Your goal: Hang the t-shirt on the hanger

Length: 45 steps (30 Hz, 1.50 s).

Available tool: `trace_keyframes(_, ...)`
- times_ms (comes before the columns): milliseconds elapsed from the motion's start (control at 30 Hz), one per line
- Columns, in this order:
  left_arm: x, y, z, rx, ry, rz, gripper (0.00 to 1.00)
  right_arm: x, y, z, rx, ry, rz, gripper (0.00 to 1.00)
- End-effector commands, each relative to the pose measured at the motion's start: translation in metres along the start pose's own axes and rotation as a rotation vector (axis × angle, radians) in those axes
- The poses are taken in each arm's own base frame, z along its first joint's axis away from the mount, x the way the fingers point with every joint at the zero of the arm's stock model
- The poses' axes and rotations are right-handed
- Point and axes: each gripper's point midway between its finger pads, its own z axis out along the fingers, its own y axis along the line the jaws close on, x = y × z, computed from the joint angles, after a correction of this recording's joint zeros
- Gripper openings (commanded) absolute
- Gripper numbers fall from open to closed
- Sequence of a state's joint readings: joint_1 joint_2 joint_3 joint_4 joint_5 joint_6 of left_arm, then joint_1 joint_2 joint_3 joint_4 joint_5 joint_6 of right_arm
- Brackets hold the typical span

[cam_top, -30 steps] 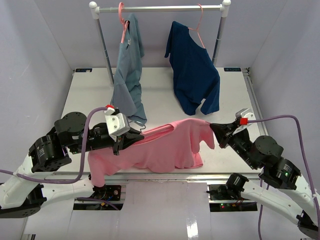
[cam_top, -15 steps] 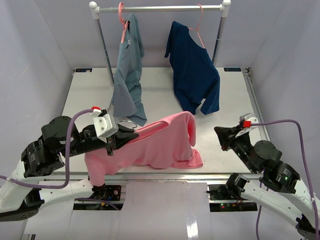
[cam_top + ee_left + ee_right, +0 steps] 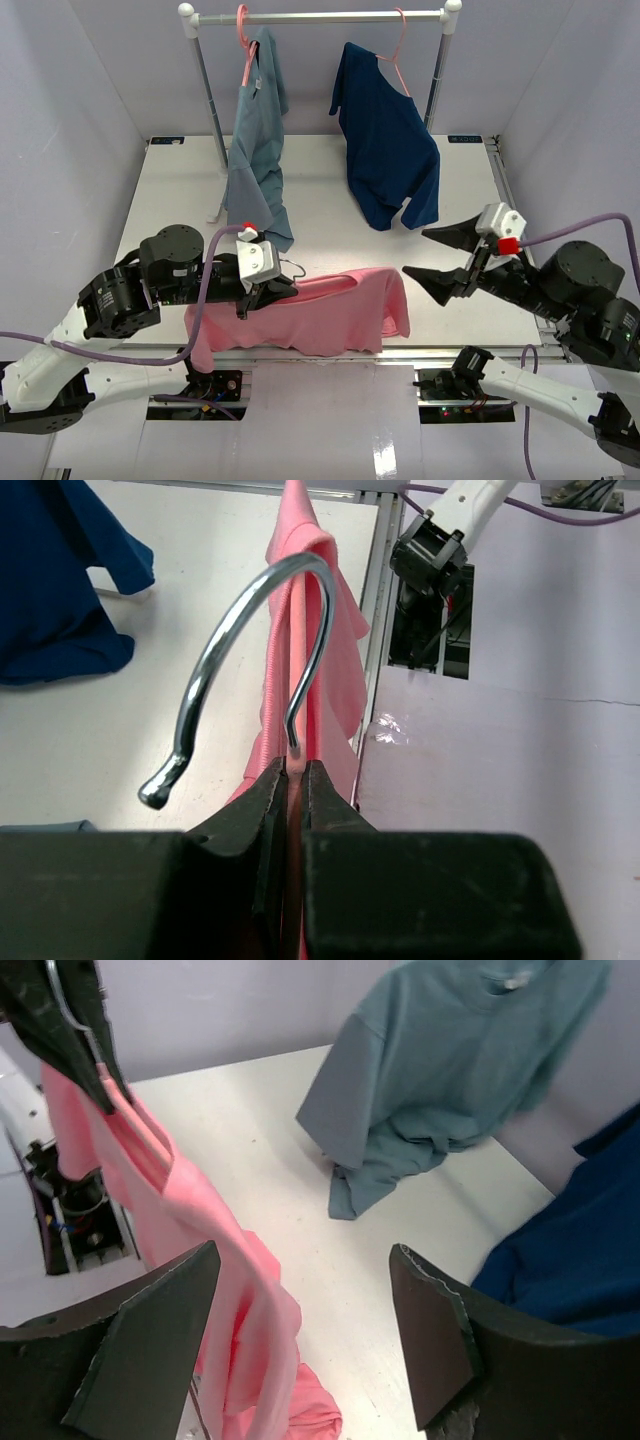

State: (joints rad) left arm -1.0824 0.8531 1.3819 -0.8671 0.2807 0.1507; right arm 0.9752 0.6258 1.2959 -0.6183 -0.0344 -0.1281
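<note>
- Near the front edge of the table (image 3: 180, 190), the pink t-shirt (image 3: 320, 315) hangs draped along the pink hanger (image 3: 268, 715). It is lifted off the surface at its left end, and its right end sags towards the table's edge.
- The left gripper (image 3: 262, 292) has its jaws pinched nearly together on the hanger's neck, just under the metal hook, which curls up in front of the left wrist camera. Pink cloth runs away from the jaws on both sides of the hanger arm.
- The right gripper (image 3: 415, 251) stands wide open and holds nothing. It sits just beside the shirt's drooping right end and is not touching it.
- Handling, as I judge it: the shirt is light, soft cotton that folds and slides wherever it is not supported. The hanger is thin and stiff but will swing about the pinched neck (a narrow hold, so it may twist).
- The best hold for the free gripper looks to be the hem or shoulder seam at the sagging right end, where a pinch of doubled cloth gives something to pull over the hanger's far tip.
- Whether the far shoulder already sits on the hanger I cannot tell, because cloth hides that tip.
- At the back, a grey-blue shirt (image 3: 255, 150) and a navy shirt (image 3: 385, 150) hang from the rail (image 3: 320, 16), well apart from the work.
</note>
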Motion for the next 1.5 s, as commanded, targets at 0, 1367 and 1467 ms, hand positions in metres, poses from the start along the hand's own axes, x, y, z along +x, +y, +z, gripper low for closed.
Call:
trace_keyframes(0, -0.009, -0.010, 0.000, 0.063, -0.032, 0.025, 0.00, 0.024, 0.036, 0.022, -0.270, 0.163, -0.087, 0.76)
trace_keyframes(1367, -0.029, 0.010, 0.013, -0.028, -0.107, 0.028, 0.34, 0.064, 0.062, 0.049, -0.375, 0.206, -0.003, 0.08)
trace_keyframes(1467, -0.040, 0.017, 0.003, -0.077, -0.138, 0.025, 0.57, 0.063, 0.049, 0.051, -0.293, 0.219, 0.014, 0.08)
